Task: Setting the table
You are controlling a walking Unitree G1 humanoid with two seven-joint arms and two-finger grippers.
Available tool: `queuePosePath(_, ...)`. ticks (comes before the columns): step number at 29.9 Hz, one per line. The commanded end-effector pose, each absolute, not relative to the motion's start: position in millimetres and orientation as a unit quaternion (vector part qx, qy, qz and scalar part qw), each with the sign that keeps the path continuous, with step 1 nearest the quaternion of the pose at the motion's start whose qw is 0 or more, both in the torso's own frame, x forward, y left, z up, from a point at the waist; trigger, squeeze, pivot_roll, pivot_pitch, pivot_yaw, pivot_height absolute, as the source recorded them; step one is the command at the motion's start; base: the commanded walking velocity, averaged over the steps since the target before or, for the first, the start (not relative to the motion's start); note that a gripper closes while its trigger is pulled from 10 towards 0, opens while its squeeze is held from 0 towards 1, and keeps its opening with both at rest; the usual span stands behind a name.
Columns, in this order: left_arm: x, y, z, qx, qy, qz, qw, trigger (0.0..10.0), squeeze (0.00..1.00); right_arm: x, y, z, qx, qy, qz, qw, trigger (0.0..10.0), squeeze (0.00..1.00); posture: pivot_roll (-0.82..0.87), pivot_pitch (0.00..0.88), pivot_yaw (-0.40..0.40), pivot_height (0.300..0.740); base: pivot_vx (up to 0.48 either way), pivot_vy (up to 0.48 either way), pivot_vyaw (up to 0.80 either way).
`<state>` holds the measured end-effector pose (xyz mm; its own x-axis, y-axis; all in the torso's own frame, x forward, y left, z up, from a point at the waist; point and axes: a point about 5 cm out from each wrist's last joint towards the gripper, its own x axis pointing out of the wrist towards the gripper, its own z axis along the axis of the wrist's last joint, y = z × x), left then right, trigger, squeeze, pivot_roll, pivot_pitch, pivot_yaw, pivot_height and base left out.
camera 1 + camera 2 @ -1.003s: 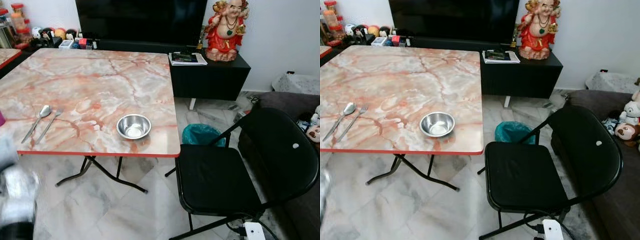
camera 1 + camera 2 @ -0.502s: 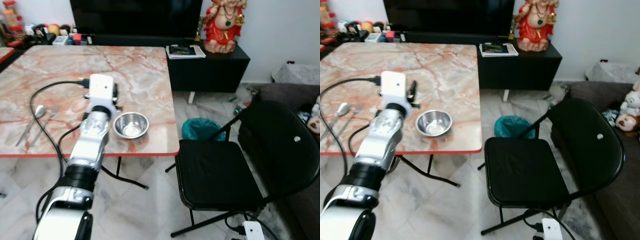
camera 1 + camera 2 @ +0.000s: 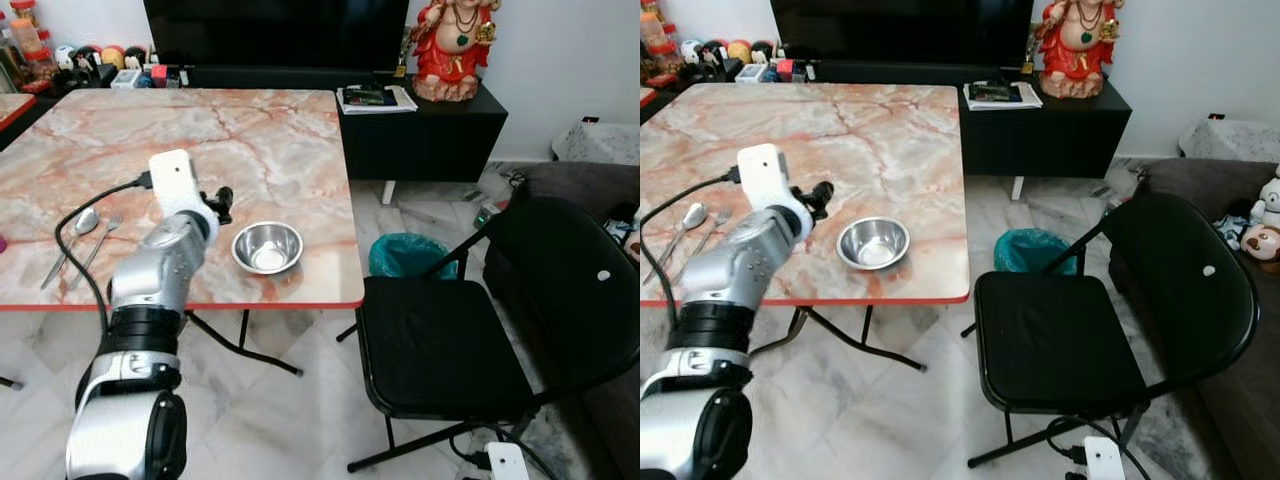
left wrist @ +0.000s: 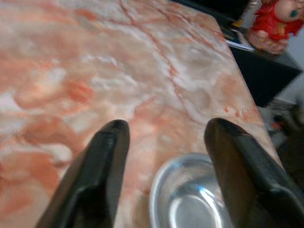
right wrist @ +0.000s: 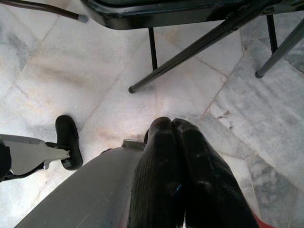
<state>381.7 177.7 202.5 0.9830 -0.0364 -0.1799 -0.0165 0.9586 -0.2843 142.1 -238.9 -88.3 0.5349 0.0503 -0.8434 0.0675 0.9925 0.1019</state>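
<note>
Here the left gripper [image 4: 164,142] hovers over the pink marble-patterned table [image 3: 270,140], fingers spread wide, just left of the small round steel bowl [image 3: 267,247] near the table's front right corner. A metal spoon [image 3: 72,240] and fork [image 3: 98,244] lie together at the left. The right gripper [image 5: 173,137] hangs over the floor, fingers pressed together, beside the black folding chair [image 3: 470,340].
</note>
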Motion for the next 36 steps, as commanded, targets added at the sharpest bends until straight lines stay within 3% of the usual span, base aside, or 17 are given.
queuePosePath(1,382.1,170.2,196.6,-0.152,0.119,-0.030,0.981,10.0,1.00,139.9,-241.1,-88.6,0.067,0.484,-0.011,0.872,10.0,0.00,0.01,0.021,-0.015,0.740,0.000,0.000,0.00)
queuePosePath(5,381.9,168.0,193.5,-0.150,0.135,-0.041,0.979,10.0,1.00,139.3,-241.3,-88.8,0.067,0.485,-0.012,0.872,10.0,0.00,0.01,0.019,-0.013,0.740,0.000,0.000,0.00)
queuePosePath(6,382.1,168.5,192.3,-0.157,0.141,-0.039,0.977,10.0,0.00,139.2,-241.3,-88.8,0.067,0.485,-0.012,0.872,10.0,0.00,0.01,0.015,-0.013,0.740,0.000,0.000,0.00)
queuePosePath(15,380.9,182.1,171.9,-0.143,0.185,0.008,0.972,10.0,0.00,137.6,-240.6,-89.5,0.068,0.488,-0.008,0.870,10.0,0.00,0.01,0.010,-0.009,0.740,0.000,0.000,0.00)
queuePosePath(36,379.8,175.0,146.2,-0.199,0.225,0.015,0.954,10.0,0.00,134.5,-239.3,-90.8,0.069,0.490,-0.006,0.869,10.0,0.00,-0.01,0.000,0.002,0.740,0.000,0.000,0.00)
